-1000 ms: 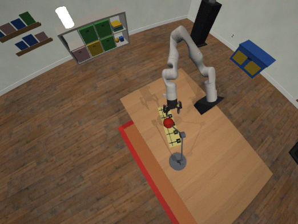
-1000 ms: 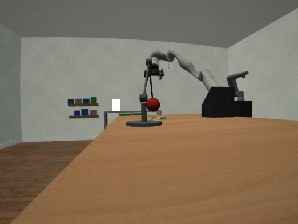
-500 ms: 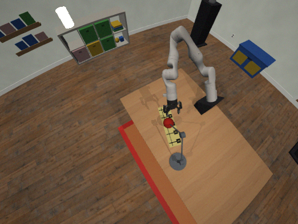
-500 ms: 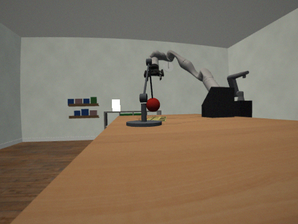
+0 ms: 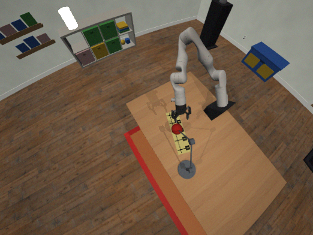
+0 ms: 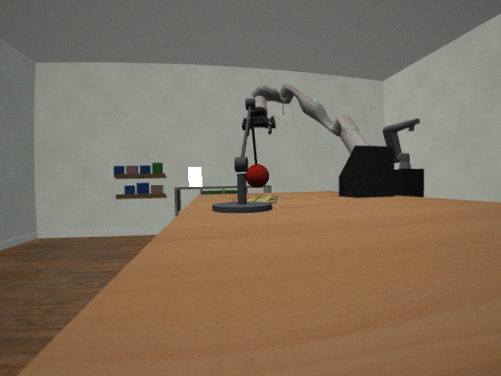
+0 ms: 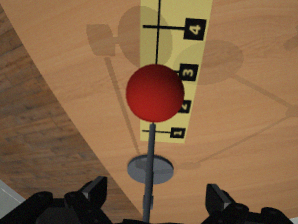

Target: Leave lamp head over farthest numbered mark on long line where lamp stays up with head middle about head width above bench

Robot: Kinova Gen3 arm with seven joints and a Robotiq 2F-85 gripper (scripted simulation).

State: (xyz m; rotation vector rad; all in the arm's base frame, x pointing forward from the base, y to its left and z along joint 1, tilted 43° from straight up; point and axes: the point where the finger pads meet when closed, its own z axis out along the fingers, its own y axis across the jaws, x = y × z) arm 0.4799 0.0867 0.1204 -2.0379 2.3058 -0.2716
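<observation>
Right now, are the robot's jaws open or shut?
Open. In the wrist view the two dark fingers stand far apart with only the lamp's thin rod between them, and the red lamp head hangs free below, untouched.

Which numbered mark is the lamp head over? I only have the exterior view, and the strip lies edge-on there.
Observer: In the wrist view the red head covers the line beside labels 2 and 3; marks 1 and 4 show uncovered.
Operator: Is the end effector gripping anything?
Observer: No. The end effector is open, its fingers spread either side of the lamp's thin rod.
Operator: Where is the base?
Observer: From the top, the round grey base stands just off the yellow strip's mark 1 end.
</observation>
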